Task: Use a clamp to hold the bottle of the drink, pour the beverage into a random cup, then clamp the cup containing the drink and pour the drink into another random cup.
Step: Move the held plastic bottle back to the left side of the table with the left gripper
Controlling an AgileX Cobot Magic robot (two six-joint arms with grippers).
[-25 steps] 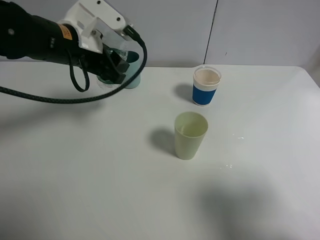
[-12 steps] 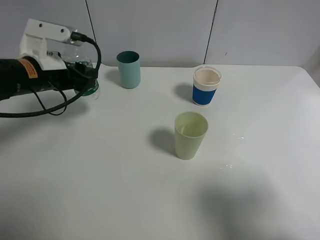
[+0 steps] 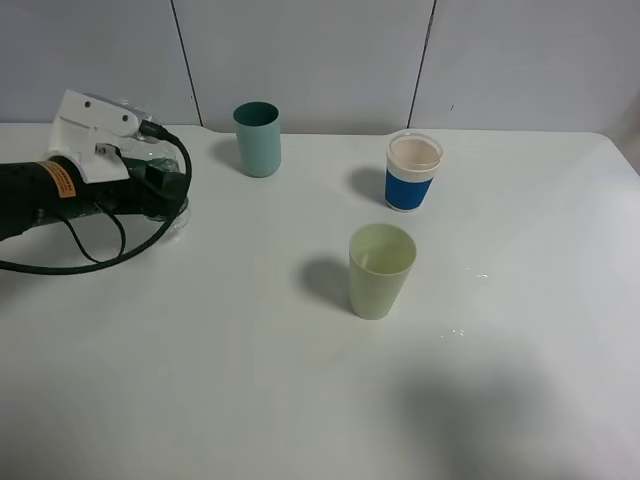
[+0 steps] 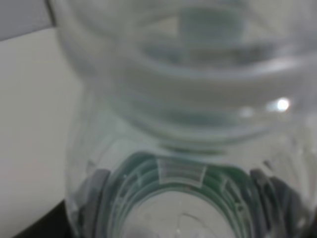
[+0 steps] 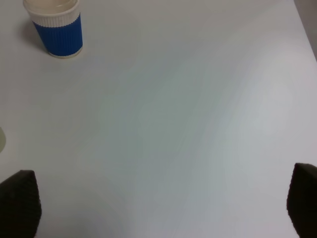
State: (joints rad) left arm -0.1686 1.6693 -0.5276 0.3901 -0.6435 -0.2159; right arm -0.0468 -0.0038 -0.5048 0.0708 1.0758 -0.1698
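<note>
My left gripper (image 3: pixel 158 187) is shut on the bottle (image 3: pixel 173 207) low over the far left of the table (image 3: pixel 250 380). The bottle (image 4: pixel 183 109), clear, ribbed and green-labelled, fills the left wrist view, with dark fingers (image 4: pixel 95 187) showing through its sides. I cannot tell whether any beverage is in it. The yellow-green cup (image 3: pixel 381 270) stands mid-table; its contents are hard to make out. The white cup with a blue band (image 3: pixel 413 172) (image 5: pixel 55 26) stands behind it. My right gripper (image 5: pixel 161 201) is open over bare table and is out of the exterior view.
A teal straight-sided cup (image 3: pixel 258 139) stands at the back, right of the left arm. A few small drops (image 3: pixel 478 276) lie on the table right of the yellow-green cup. A black cable (image 3: pixel 90 262) loops beside the left arm. A grey panelled wall backs the table.
The left arm has swung from beside the teal cup out to the left and down toward the table, carrying the bottle. The cups have not moved.
</note>
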